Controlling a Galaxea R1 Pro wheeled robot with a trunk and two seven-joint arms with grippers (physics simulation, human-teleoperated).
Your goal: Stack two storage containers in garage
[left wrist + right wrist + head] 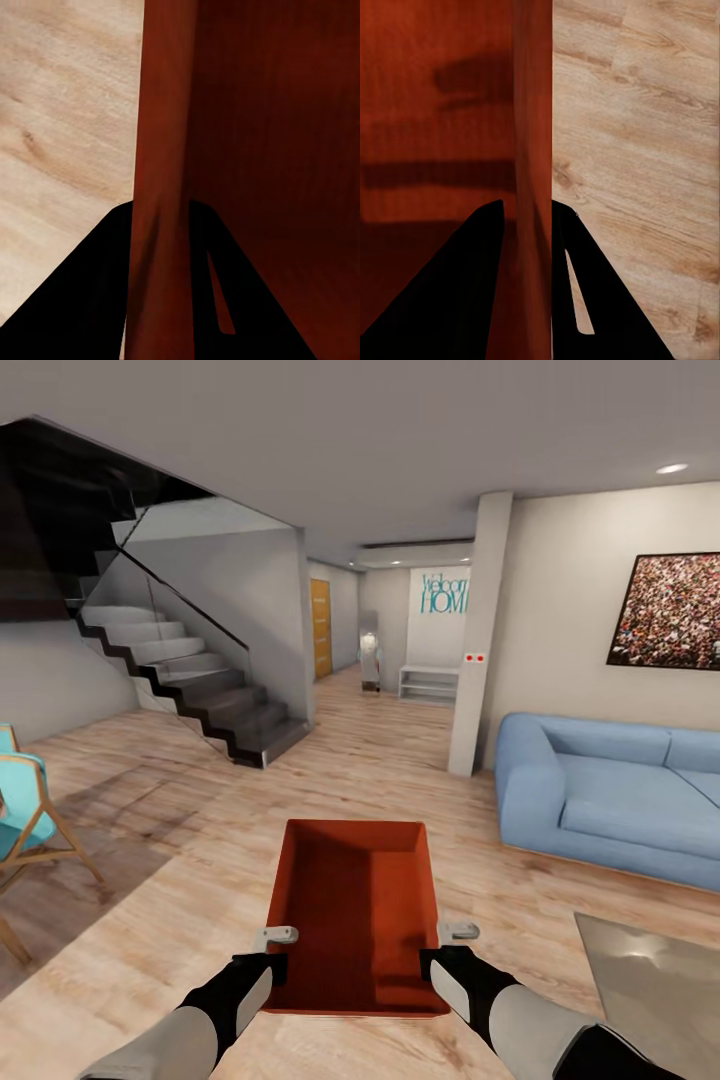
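Note:
An orange-red storage container hangs in front of me above the light wood plank flooring of the living room, open side up and empty. My left gripper is shut on its left wall, one black finger on each side of the rim. My right gripper is shut the same way on the right wall. In both wrist views the wood flooring lies beyond the wall, well below the bin.
A blue sofa stands at the right, a glossy grey coffee table in front of it. A turquoise chair sits at the left edge. A dark staircase rises at left. Past a white pillar a hallway leads to a wooden door.

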